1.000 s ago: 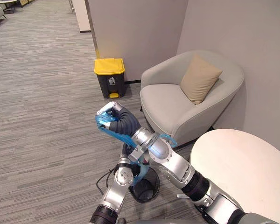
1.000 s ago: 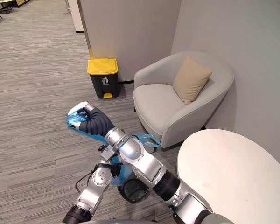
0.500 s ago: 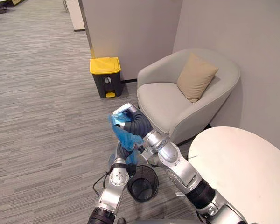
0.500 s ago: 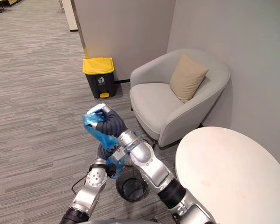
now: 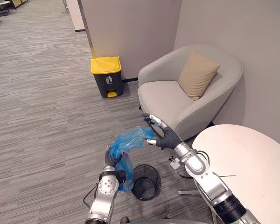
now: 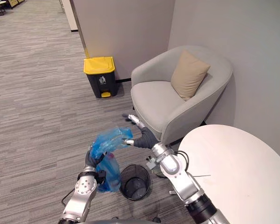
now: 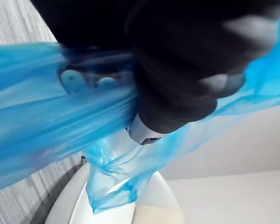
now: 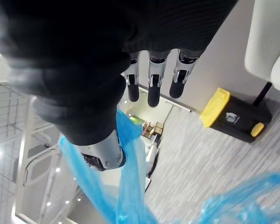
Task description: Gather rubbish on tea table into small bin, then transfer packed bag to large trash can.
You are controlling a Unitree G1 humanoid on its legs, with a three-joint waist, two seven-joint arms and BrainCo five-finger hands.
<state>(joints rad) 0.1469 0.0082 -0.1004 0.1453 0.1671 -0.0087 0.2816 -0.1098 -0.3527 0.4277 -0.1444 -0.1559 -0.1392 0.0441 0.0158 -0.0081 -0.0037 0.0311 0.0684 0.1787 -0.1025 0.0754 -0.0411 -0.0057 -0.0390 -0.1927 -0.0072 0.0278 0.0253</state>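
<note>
I'm clutching the blue rubbish bag (image 5: 129,139) in my left hand (image 5: 111,158) beside the wire bin (image 5: 146,183), ready for carrying; my right hand (image 5: 163,136) is resting open-fingered against its top.

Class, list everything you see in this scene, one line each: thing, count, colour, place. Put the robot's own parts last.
bag: one, blue plastic, held up above the floor beside the small bin
small bin: one, black mesh, on the floor in front of the robot
large trash can: one, dark body with yellow lid, against the far wall
armchair: one, light grey, in the corner
cushion: one, beige, leaning on the armchair's back
table: one, white, round, at the robot's right
floor: grey striped carpet
left hand: one, curled round the bag's middle
right hand: one, fingers straight, at the bag's upper end
</note>
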